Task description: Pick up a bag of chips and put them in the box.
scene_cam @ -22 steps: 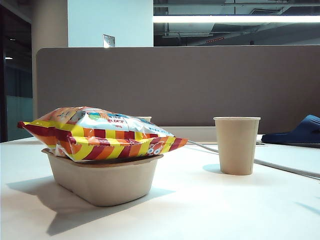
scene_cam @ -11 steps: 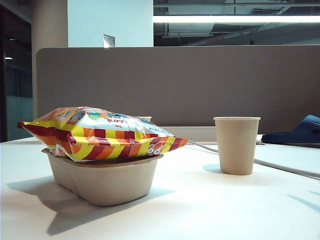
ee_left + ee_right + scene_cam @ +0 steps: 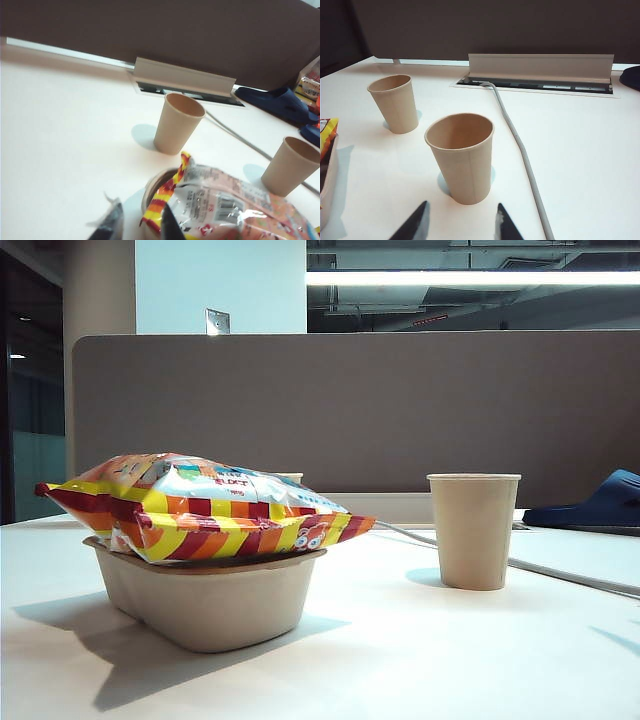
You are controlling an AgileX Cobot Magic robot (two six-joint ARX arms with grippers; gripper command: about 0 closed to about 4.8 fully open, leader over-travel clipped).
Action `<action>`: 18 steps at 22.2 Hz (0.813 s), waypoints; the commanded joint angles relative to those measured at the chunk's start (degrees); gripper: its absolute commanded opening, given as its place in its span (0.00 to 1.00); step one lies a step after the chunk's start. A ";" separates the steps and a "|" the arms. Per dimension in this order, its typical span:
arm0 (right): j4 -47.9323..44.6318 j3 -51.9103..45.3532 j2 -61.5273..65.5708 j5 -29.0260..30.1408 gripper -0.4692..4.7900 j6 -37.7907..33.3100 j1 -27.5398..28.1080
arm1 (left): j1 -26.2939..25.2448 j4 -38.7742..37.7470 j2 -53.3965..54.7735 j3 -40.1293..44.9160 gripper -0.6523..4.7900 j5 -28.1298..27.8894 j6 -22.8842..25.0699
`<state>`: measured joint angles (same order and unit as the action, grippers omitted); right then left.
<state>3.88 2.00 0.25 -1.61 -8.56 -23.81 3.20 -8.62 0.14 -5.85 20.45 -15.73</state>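
1. Chips first: the bag of chips (image 3: 200, 508) lies flat across the top of the box (image 3: 205, 600), and its striped ends stick out past the rim on both sides.
2. Our left gripper (image 3: 141, 226) hangs above the near end of the bag, touching nothing. Only the dark finger tips show, with a narrow gap between them and nothing in it.
3. Our right gripper (image 3: 460, 224) hovers well short of the nearer paper cup (image 3: 461, 157), tips parted moderately and empty.
4. Room to move: the white table (image 3: 480, 660) is bare in front of the box and between box and cup. A second cup (image 3: 395, 103) stands farther back, well apart from the first. A grey cable (image 3: 520, 150) runs from the slot at the back past the near cup.
5. Textures: the bag is glossy and puffed, with red, orange and yellow stripes. The box is matte beige pulp, with rounded corners and a flared rim. The cups are plain tan paper, tapered.
6. A grey-brown partition (image 3: 400, 410) closes off the far edge of the table.
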 commanded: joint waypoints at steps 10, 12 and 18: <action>1.05 -1.81 -0.04 -0.22 0.41 2.95 0.02 | 0.02 4.07 0.00 5.31 0.32 -3.80 2.19; 1.03 -1.81 -0.04 -0.24 0.41 3.34 0.02 | 0.02 4.07 0.00 5.31 0.32 -3.80 3.65; 6.08 -1.81 -0.04 -2.80 0.41 5.66 0.02 | 0.02 3.17 0.00 5.31 0.32 -3.91 7.67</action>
<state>8.64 0.27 0.23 -3.27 -3.27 -23.81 3.20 -5.37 0.12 -0.43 16.84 -9.39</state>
